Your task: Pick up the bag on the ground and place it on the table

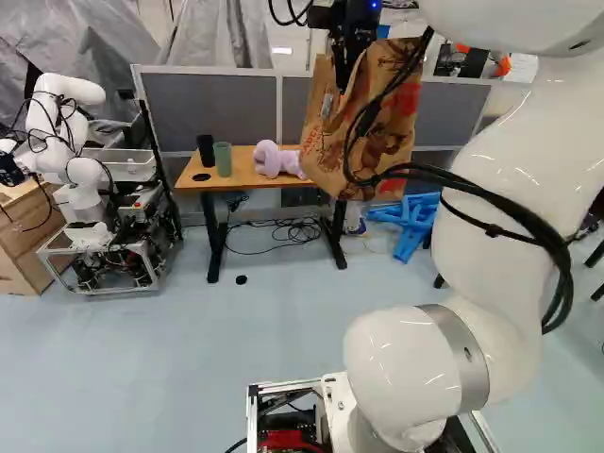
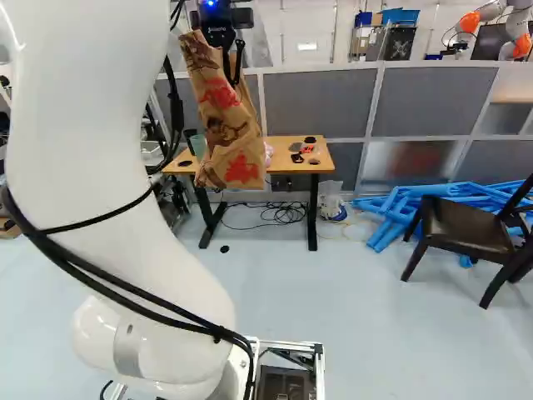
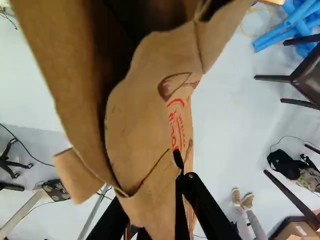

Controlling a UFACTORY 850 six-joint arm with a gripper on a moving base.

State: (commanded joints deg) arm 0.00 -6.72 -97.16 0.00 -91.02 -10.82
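Brown paper, with red and darker printing all over it: that's the bag [image 1: 363, 142], and it's hanging right under the gripper [image 2: 233, 75], well up off the floor [image 2: 283, 292]. The two fingers are pinching a bit of the paper near the top, one on each side. The wrist view is mostly bag from up close (seriously, it fills the middle), with its open mouth ahead of the fingers and creased paper running back between them.

The table [image 2: 291, 166] sits lower than the gripper and farther ahead, wooden top, dark legs. Both base views have the bag covering part of it, and the bag looks nearer than the tabletop, though I can't tell by how much. On the table, ahead of the gripper and off to its left, there's a dark cup [image 1: 206, 150] just beside a green cup [image 1: 223, 159], then a lumpy purple soft thing [image 1: 273, 160], maybe a plush, closer to the bag's line.

Grey partition panels [image 2: 321, 104] stand beyond all that. Down on the floor, ahead and to the gripper's right, is a pile of blue tubes [image 2: 387, 221], with a dark chair [image 2: 466, 233] farther right. Another robot [image 1: 85, 203] stands well off to the gripper's left.
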